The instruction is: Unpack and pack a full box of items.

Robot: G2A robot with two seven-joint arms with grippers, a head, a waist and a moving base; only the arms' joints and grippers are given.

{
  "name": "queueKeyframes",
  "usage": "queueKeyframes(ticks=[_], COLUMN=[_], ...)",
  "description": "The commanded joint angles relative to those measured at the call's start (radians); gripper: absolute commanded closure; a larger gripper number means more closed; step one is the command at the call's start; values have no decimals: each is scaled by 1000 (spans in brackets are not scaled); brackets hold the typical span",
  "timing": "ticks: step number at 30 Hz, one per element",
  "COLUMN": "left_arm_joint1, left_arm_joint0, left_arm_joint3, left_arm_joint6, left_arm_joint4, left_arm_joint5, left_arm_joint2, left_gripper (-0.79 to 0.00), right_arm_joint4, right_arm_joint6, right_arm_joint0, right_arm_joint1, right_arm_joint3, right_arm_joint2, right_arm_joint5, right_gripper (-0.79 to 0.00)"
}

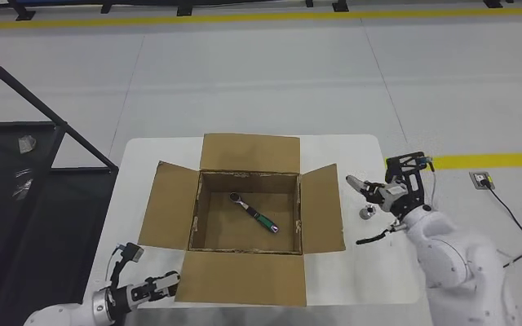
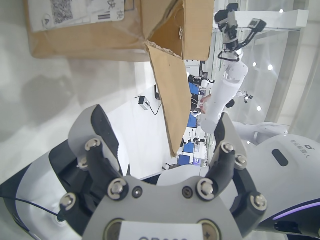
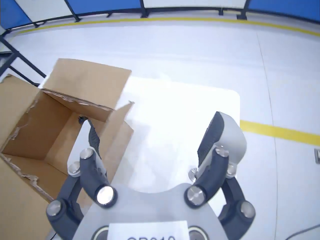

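Top view: cardboard box point(image 1: 249, 152) sits mid white table point(image 1: 351, 269), all 4 flaps folded out at a slant. Inside, on the box floor, a ratchet wrench point(image 1: 254, 213) w/ green-black handle lies diagonally, head toward the far-left corner. Left gripper point(image 1: 167, 284) is low at the near-left table corner, just beside the near flap, not touching it. Right gripper point(image 1: 359, 186) hangs over the table just past the right flap, w/ nothing in it. A small silvery item point(image 1: 368, 213) is on the table close under it; can't tell what it is. Left wrist view: left gripper point(image 2: 162, 114) fingers point(image 2: 102, 126) are spread wide w/ nothing between them. The box point(image 2: 82, 38) outer wall w/ a shipping label is ahead, and one flap edge runs down toward the gap between the fingers w/o contact. The right arm point(image 2: 225, 88) is raised beyond the box. Right wrist view: right gripper point(image 3: 151, 118) fingers point(image 3: 212, 131) are spread apart and empty above bare table point(image 3: 175, 106). The open box point(image 3: 87, 83) is off to one side and its nearest flap is near one finger.
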Motion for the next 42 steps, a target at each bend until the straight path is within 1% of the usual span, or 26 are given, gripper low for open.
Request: queueKeyframes(ticks=[1,2,5,7,10,13,16,20,23,27,30,31,34,35,37,38,40,41,42], left_arm_joint1=[1,1,1,0,-5,-6,-10,-13,-20,-38,-52,-55,-64,-68,-72,-74,-77,-79,-81], left_arm_joint0=[1,2,6,8,14,23,52,111,163,221,246,248,238,234,221,212,197,190,185], left_arm_joint3=[-2,-4,-16,-26,-31,-36,-53,-59,-74,-115,-154,-164,-181,-185,-187,-185,-178,-174,-169], left_arm_joint6=[3,2,6,23,92,172,243,333,463,710,847,868,937,954,964,971,978,983,985], left_arm_joint4=[-5,-7,-7,-6,-21,49,80,107,140,248,305,318,349,347,327,321,319,314,312], left_arm_joint5=[0,0,-1,-5,5,-4,-22,-76,-132,-210,-212,-204,-159,-145,-115,-103,-82,-78,-75], left_arm_joint2=[-4,-5,-5,-3,1,-8,-12,-53,-85,-109,-89,-81,-64,-53,-37,-34,-25,-20,-17], left_gripper=[-785,-785,-785,-785,-785,-785,-785,-785,-785,-785,-785,-773,-683,-628,-588,-582,-486,-397,-354], right_arm_joint4=[7,5,-4,3,31,46,57,61,68,80,84,84,83,82,84,86,89,91,94], right_arm_joint6=[92,145,214,203,177,157,145,136,127,116,115,115,109,109,108,108,103,101,100], right_arm_joint0=[27,51,115,144,159,159,157,150,146,144,145,144,143,143,141,139,132,128,125], right_arm_joint1=[4,7,10,10,12,16,21,26,30,34,37,38,41,42,44,45,48,49,50], right_arm_joint3=[82,122,236,293,340,359,364,355,349,344,339,337,333,333,333,333,333,333,334], right_arm_joint2=[-1,-3,-25,-37,-37,-28,-18,-13,-9,-6,-9,-12,-16,-18,-19,-19,-16,-15,-13], right_arm_joint5=[4,-5,5,14,-4,-19,-30,-31,-32,-39,-40,-40,-37,-37,-37,-38,-40,-40,-41], right_gripper=[-785,-785,-785,-785,-785,-785,-785,-785,-785,-785,-785,-785,-785,-785,-785,-785,-785,-785,-785])
